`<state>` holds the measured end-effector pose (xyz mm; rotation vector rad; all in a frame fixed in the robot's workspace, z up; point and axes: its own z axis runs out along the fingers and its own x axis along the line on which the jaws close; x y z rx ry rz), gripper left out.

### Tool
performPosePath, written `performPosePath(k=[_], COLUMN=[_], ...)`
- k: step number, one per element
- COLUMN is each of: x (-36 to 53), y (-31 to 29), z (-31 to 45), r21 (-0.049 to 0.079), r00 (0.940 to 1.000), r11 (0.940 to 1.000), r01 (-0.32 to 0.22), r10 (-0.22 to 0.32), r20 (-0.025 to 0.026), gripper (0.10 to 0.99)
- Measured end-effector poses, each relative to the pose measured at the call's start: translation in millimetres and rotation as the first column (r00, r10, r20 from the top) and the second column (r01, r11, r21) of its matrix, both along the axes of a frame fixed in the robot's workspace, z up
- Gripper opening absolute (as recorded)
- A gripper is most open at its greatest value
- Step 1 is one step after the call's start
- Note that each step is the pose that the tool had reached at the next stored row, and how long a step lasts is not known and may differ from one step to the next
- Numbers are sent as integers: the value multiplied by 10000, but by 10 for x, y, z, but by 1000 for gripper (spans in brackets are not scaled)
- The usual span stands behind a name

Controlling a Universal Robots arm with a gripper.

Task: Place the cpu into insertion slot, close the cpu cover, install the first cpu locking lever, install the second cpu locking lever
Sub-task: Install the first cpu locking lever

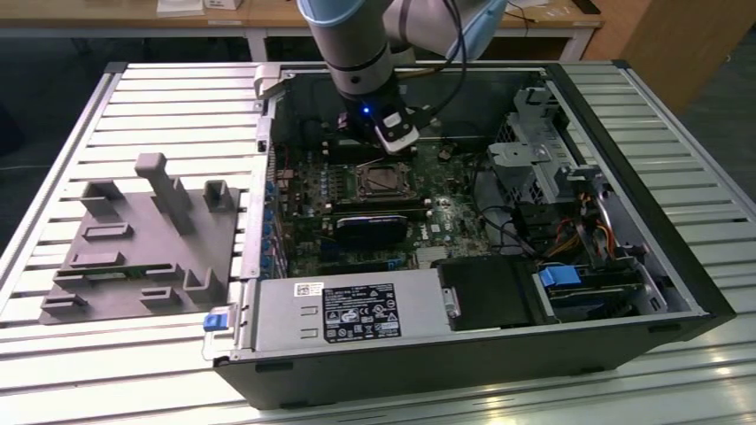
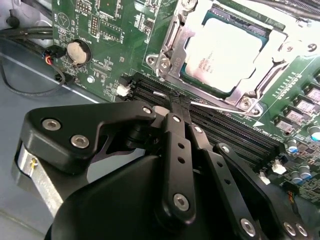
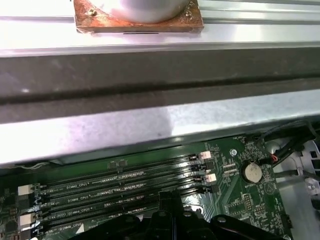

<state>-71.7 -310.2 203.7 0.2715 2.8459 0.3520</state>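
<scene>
Inside an open computer case on a slatted bench (image 1: pixel 154 106), a robot arm reaches down over the green motherboard (image 1: pixel 310 188). Its gripper (image 2: pixel 172 102) has both fingers drawn together, tips at the thin wire locking lever (image 2: pixel 215 107) beside the insertion slot (image 1: pixel 381 180). Whether the wire is pinched between them, I cannot tell.

The cpu (image 2: pixel 225 50) lies seated in the slot. The cpu cover (image 2: pixel 176 60) is down over it, its window framing the silver top.

The danger from here, to my eye, is the springy wire slipping off the narrow tips and snapping up. It could also miss its hook, so the cover would not lock. The tips sit just beside the black memory slots (image 2: pixel 235 135), which a skid could scrape.

The second wrist view gives the seated chip and the lever. The exterior view offers the whole case with its grey power supply (image 1: pixel 343 310). The first wrist view adds the case wall (image 3: pixel 150 125) and a coin battery (image 3: pixel 251 172).
</scene>
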Motion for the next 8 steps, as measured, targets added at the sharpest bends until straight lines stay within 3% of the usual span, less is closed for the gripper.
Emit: performPosePath(k=[8], x=[-10], y=[40], z=[-15], r21=[-135], r00=[9998], r11=[9997], r01=[207], r10=[-207], r20=[5], gripper=[102])
